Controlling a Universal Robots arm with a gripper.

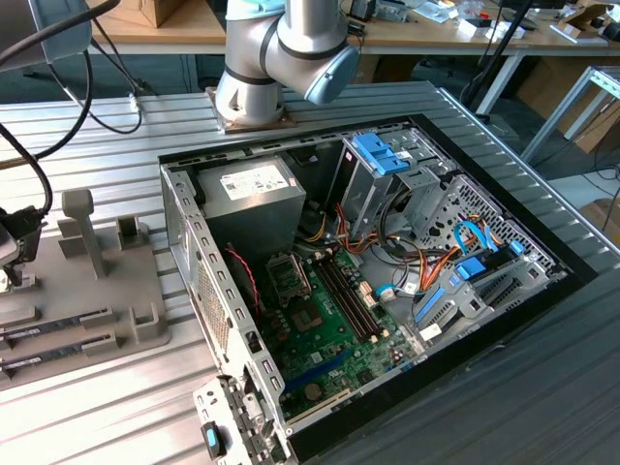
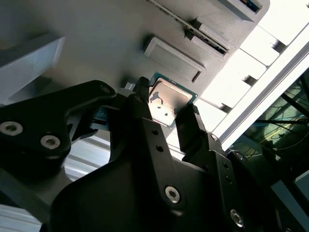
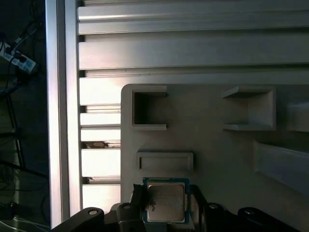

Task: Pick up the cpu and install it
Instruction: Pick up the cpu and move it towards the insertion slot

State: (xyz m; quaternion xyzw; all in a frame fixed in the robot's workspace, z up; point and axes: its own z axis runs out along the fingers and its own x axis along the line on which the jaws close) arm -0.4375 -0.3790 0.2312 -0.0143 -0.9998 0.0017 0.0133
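The cpu [image 3: 165, 201] is a flat square chip with a pale metal top and a green rim. It sits between my two black fingers in both wrist views, above the grey holder tray [image 3: 217, 154]. My gripper [image 2: 166, 104] is shut on the cpu [image 2: 169, 99], with one fingertip [image 2: 141, 92] against one edge and the other against the opposite edge. In the exterior view my gripper [image 1: 12, 254] hangs at the far left, over the grey tray [image 1: 145, 325]. The open socket [image 1: 291, 277] lies on the green motherboard [image 1: 329, 334] inside the open computer case.
The tray carries upright grey posts [image 1: 85, 228] and two long dark memory sticks [image 1: 58, 331]. The case [image 1: 184, 208] has tall metal walls, a power supply [image 1: 254, 189], blue drive brackets [image 1: 380, 153] and loose cables. Ribbed aluminium table [image 3: 193, 48] runs under the tray.
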